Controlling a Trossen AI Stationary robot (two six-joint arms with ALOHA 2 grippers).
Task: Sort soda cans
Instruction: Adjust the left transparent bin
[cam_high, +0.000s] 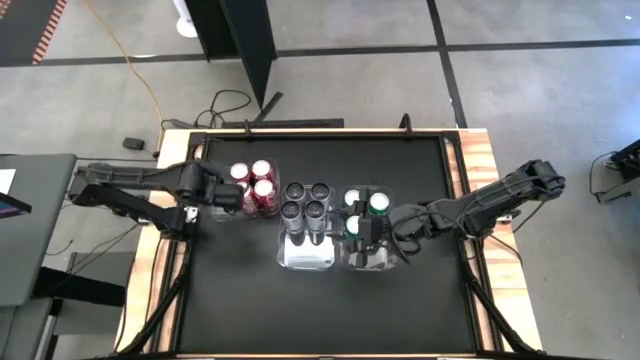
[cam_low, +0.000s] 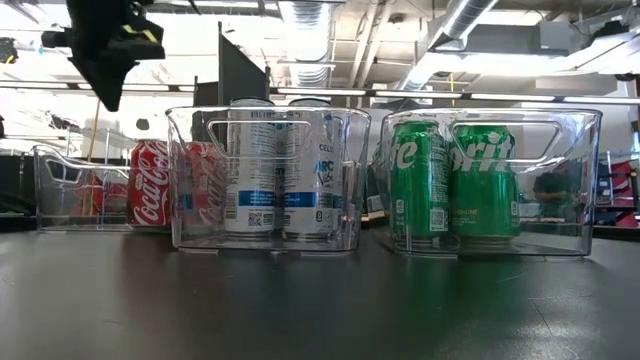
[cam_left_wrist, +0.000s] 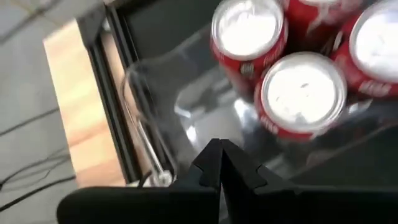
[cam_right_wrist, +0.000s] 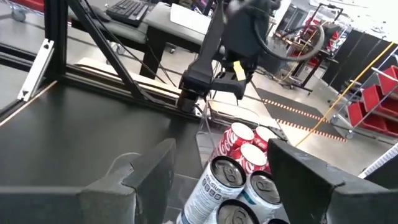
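The right end effector (cam_high: 362, 232) hangs wide open and empty over the green cans (cam_high: 366, 208), apparently after releasing. Beyond it stand the silver cans (cam_high: 306, 200), then the red cans (cam_high: 254, 186) beside the pinched-closed, empty left end effector (cam_high: 232, 196).

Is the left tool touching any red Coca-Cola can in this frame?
Apart. The left wrist view shows the left tool shut and empty, with bare clear bin floor between its tips and the nearest red Coca-Cola can.
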